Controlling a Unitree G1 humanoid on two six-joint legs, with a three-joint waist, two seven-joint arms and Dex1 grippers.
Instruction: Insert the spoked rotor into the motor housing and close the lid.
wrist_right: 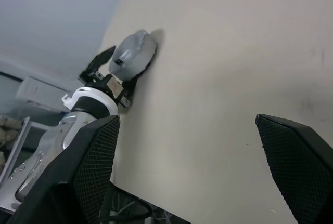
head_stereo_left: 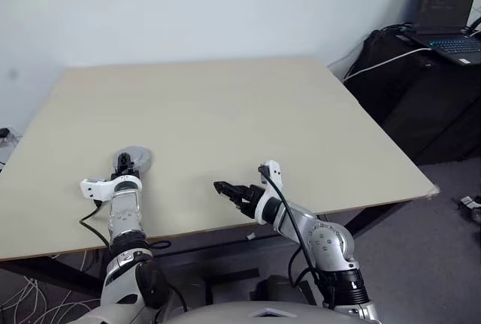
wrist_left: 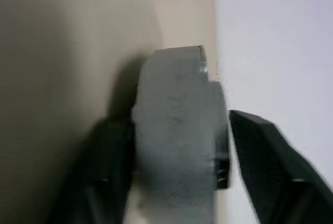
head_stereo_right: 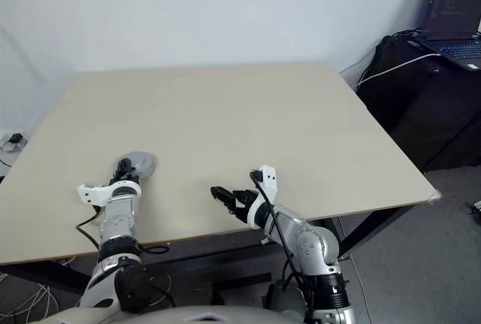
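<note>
A grey disc assembly, the lid (head_stereo_left: 136, 158) on top, sits on the beige table (head_stereo_left: 225, 113) at lower left of the head view, near the table's front edge. The left gripper (head_stereo_left: 125, 166) is at the disc's near side, fingers straddling it. In the left wrist view the grey body (wrist_left: 179, 130) stands edge-on btwn the two black fingers (wrist_left: 270, 156), w/ a thin gap showing on one side; jaws look released, not clamped on it. From the right wrist view the same gripper (wrist_right: 106, 73) has its fingers spread either side of the grey disc (wrist_right: 132, 52). The right gripper (head_stereo_left: 225, 190) hovers at lower centre, just over the table's front edge, well apart from the disc, jaws wide open & empty. A laptop (head_stereo_left: 449, 12) sits on a dark stand at upper right.
</note>
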